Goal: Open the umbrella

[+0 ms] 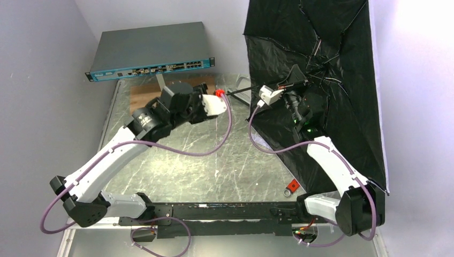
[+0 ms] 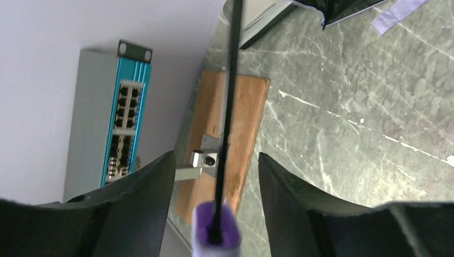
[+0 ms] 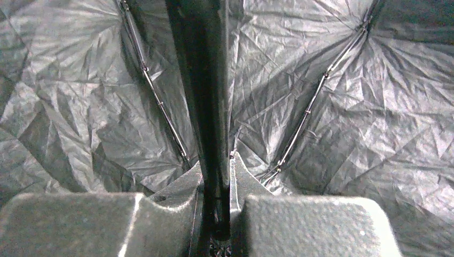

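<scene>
The umbrella is open; its canopy (image 1: 332, 80), black inside with a pale edge, stands on its side at the right of the table and fills the right wrist view (image 3: 375, 107). The thin black shaft (image 1: 246, 91) runs left from it. My right gripper (image 1: 292, 91) is shut on the shaft (image 3: 201, 80) close to the ribs, jaws tight against it (image 3: 217, 166). My left gripper (image 1: 220, 100) is open; the lavender handle (image 2: 216, 230) and shaft (image 2: 230, 96) lie between its jaws (image 2: 217, 160), with gaps on both sides.
A grey and blue network switch (image 1: 150, 51) sits at the back left by the wall. A wooden board (image 2: 235, 123) with a metal latch (image 2: 206, 160) lies under the shaft. A small red object (image 1: 292, 186) lies near the right arm's base.
</scene>
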`<state>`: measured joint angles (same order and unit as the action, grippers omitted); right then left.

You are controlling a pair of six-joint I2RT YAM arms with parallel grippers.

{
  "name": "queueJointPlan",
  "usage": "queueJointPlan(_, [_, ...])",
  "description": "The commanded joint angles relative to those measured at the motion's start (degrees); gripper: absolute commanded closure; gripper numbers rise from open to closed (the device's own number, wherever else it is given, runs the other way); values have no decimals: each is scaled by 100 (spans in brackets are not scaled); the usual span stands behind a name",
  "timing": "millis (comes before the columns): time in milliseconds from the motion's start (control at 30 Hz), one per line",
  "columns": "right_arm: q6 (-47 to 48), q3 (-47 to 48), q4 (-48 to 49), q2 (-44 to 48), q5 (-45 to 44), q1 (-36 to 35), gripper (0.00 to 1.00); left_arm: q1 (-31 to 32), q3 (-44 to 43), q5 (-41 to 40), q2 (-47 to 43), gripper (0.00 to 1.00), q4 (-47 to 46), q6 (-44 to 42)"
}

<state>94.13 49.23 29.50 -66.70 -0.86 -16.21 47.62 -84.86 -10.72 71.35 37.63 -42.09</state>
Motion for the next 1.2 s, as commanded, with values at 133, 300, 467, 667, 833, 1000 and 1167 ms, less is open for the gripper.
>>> queueJointPlan(133, [508,657,196,-108,603,87,100,-533,-1190,410,837,35,1797,963])
queueJointPlan(300, [778,954,-30,-150,870,167,100,-556,-1448,228,1157,45,2035,1020])
queueJointPlan(467, [931,1356,-94,-337,1034,424,100,-550,-1207,307,1144,72,2113,1178])
queueJointPlan(667, [1205,1524,-136,-511,1244,1001,100,-556,-77,405,688,85,2017,1349])
queueJointPlan(833, [1336,1663,-267,-581,1466,1573,100,-605,649,564,216,87,2128,1458])
queueJointPlan(1000, [1438,1723,-245,-672,1531,2069,100,-649,1231,687,-189,89,2209,1414])
queueJointPlan(1167, [1497,1633,-137,-680,1573,2221,100,-662,1585,619,-395,89,2220,1390])
